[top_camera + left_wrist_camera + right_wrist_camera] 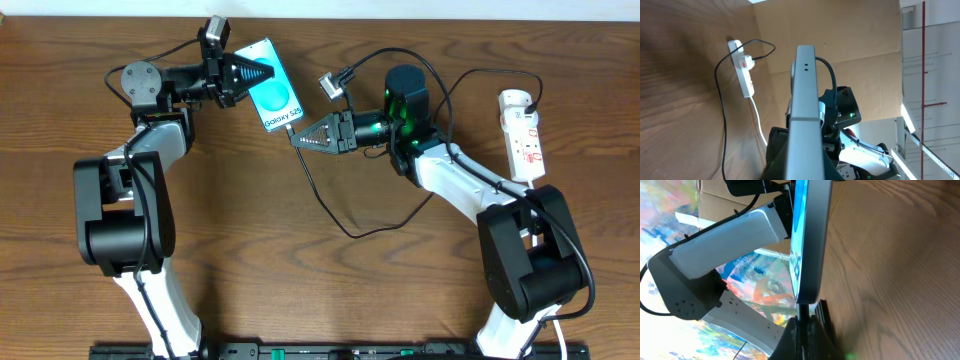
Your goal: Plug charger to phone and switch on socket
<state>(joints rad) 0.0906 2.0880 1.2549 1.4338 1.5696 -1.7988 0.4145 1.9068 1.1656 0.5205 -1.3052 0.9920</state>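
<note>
The left gripper (pixel 266 73) pinches the phone (pixel 283 105), and the right gripper (pixel 297 138) pinches the charger (pixel 353 235) tip, maybe touching the phone.

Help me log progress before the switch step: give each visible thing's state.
phone: screen lit, held at its top end by the left gripper.
charger: tip pinched in the right gripper at the phone's bottom edge; seated or not, cannot tell.
socket: charger's far end plugged in; switch position unreadable.
left gripper: shut on phone.
right gripper: shut on charger.
</note>
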